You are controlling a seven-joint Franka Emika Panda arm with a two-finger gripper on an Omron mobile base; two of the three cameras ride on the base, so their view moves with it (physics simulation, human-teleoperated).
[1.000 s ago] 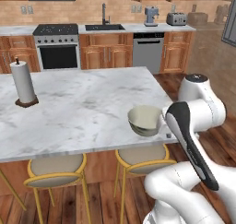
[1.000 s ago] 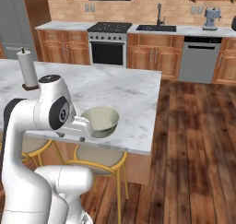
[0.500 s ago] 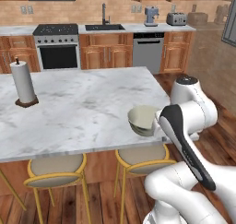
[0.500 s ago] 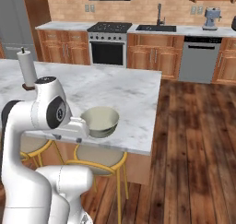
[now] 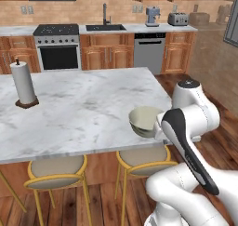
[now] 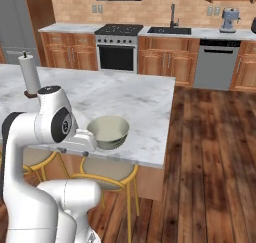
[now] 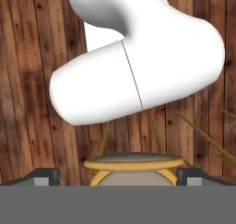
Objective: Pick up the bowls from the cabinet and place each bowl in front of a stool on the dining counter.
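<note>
One pale bowl (image 5: 145, 121) resting near the dining counter (image 5: 83, 109) edge, above a stool (image 5: 142, 157); gripper (image 7: 118, 177) spread wide, empty, just off that edge.

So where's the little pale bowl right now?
The pale bowl sits on the marble dining counter, at its near edge by the right corner, just above a yellow stool.

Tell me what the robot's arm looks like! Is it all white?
Mostly white. The arm is made of smooth, rounded, glossy white shells, like fat tubes joined together. One section has a long black strip, and a round joint cap is dark grey. The gripper has two small dark finger tips.
</note>
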